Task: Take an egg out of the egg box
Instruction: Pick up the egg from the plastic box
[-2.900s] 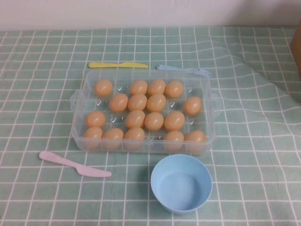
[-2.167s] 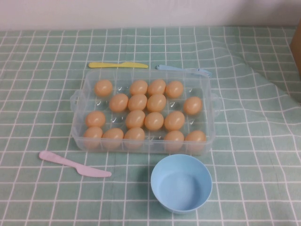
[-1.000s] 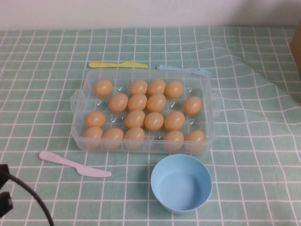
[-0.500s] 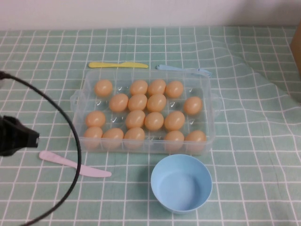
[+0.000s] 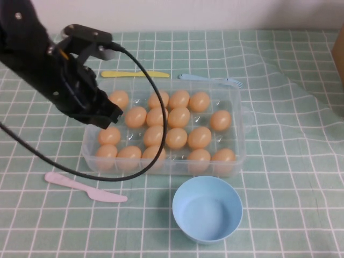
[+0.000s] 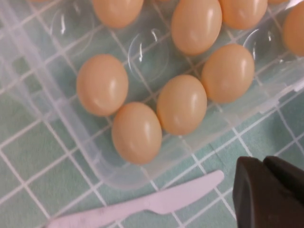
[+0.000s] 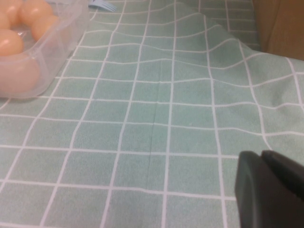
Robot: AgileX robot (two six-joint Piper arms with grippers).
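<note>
The clear plastic egg box point(image 5: 173, 167) sits mid-table with several light orange-brown eggs point(image 5: 176, 138) in its dimples. My left gripper point(image 5: 103, 115) hangs over the box's left end, its black arm covering that side. In the left wrist view its dark fingers point(image 6: 267, 191) are together, empty, above the cloth near the box's corner point(image 6: 95, 156) and the nearest eggs point(image 6: 182, 104). My right gripper point(image 7: 268, 190) is out of the high view; it is shut and empty over bare cloth, well away from the box corner point(image 7: 57, 52).
A pale blue bowl point(image 5: 207, 209) stands in front of the box. A pink knife point(image 5: 86, 187) lies at the front left, also in the left wrist view point(image 6: 156, 202). A yellow knife point(image 5: 134, 74) and blue fork point(image 5: 212, 80) lie behind the box. A brown object point(image 5: 339, 54) stands at the right edge.
My left arm came in from the lower left and has swung up and right, now over the box's left end. The eggs, box and bowl have not moved.
</note>
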